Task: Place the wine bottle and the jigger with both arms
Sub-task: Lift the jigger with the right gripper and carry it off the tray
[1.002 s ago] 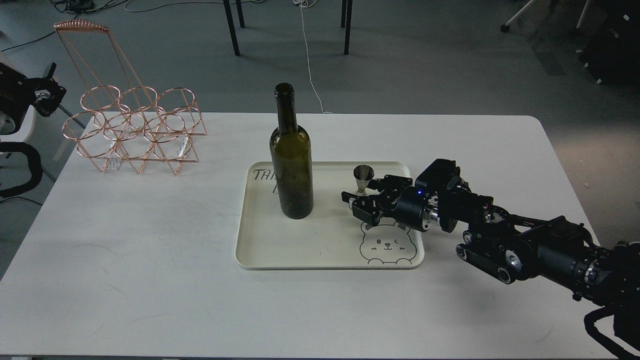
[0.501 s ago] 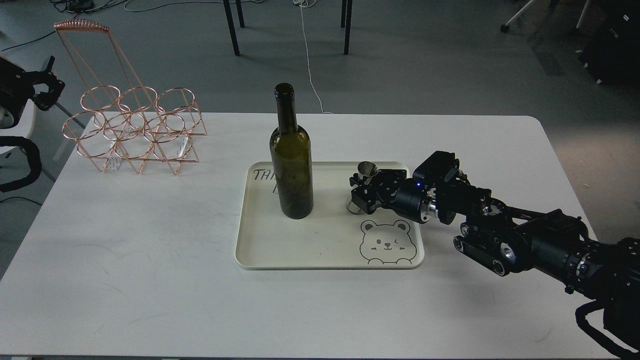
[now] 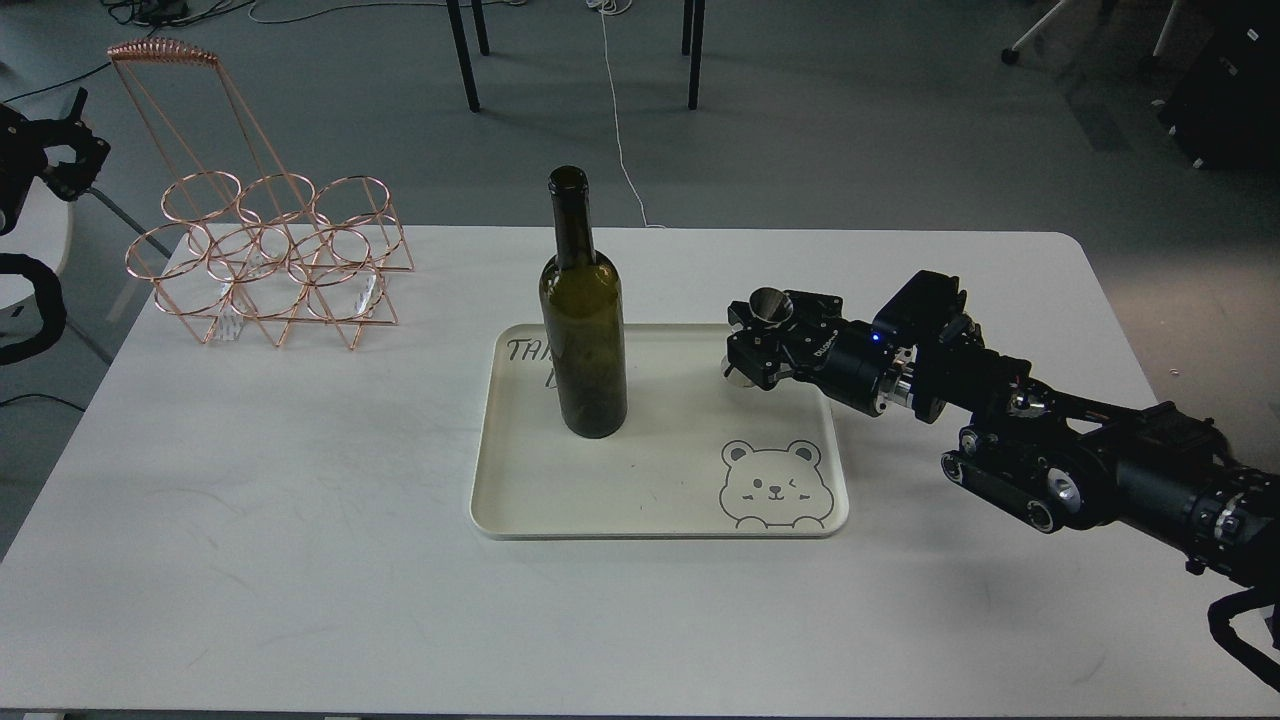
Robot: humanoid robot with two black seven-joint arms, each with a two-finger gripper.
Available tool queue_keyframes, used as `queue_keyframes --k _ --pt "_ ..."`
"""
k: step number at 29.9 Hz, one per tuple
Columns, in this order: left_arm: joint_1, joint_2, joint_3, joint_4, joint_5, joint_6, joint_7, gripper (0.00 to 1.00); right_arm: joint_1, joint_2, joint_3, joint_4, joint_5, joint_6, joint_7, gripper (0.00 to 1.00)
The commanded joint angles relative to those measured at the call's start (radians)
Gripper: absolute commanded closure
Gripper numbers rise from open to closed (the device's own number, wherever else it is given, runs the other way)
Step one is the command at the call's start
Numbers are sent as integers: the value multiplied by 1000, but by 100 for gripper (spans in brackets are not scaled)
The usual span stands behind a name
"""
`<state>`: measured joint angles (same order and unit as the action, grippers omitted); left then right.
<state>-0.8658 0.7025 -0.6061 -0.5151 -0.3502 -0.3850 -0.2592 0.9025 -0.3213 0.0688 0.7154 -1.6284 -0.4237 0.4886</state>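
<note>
Tray (image 3: 560, 500) at frame centre on table (image 3: 300, 560). Wine bottle (image 3: 584, 330) upright in tray's left half. Jigger (image 3: 768, 306) held in right gripper (image 3: 757, 340) above tray's upper-right corner. Wire rack (image 3: 265, 262) on table, upper left. Left gripper (image 3: 60, 160) at far left edge.

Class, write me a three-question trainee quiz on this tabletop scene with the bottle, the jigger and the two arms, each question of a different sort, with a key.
1. True or false: the wine bottle stands upright on the cream tray.
2. Which holds the jigger? A) the left gripper B) the right gripper C) nothing, it rests on the tray
3. Fill in: the copper wire rack stands on the white table to the ____ of the bottle, as the robot sees it.

Key: 1 true. 2 B, its fingers are closed on the jigger. 3 left. The left gripper sits at the frame's far left edge, off the table; its state is unclear.
</note>
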Motion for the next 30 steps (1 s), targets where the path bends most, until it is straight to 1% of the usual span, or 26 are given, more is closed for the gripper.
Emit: queue_keyframes --k 1,4,8,11,15,21,24,30 --pt "-2 3 0 0 0 0 0 2 -8 -96 49 4 2 -15 0 99" --pt "-4 9 0 -2 2 0 0 2 -34 -172 89 3 21 -17 0 99" --pt "-12 12 2 -2 2 0 1 2 -79 -225 92 1 99 -26 0 99" --pt "-18 12 6 -2 2 9 1 2 -111 -251 94 -8 114 -41 0 99" --pt "-19 11 6 -5 2 11 1 2 -160 -252 94 -17 117 -65 0 99" --pt "-19 9 8 -5 3 12 1 2 -191 -237 98 -89 145 -65 0 98" --pt "-19 6 8 -5 3 12 3 2 -208 -217 85 -91 200 -65 0 97" --pt "-22 9 8 -5 3 12 6 2 -231 -202 81 -96 206 -65 0 94"
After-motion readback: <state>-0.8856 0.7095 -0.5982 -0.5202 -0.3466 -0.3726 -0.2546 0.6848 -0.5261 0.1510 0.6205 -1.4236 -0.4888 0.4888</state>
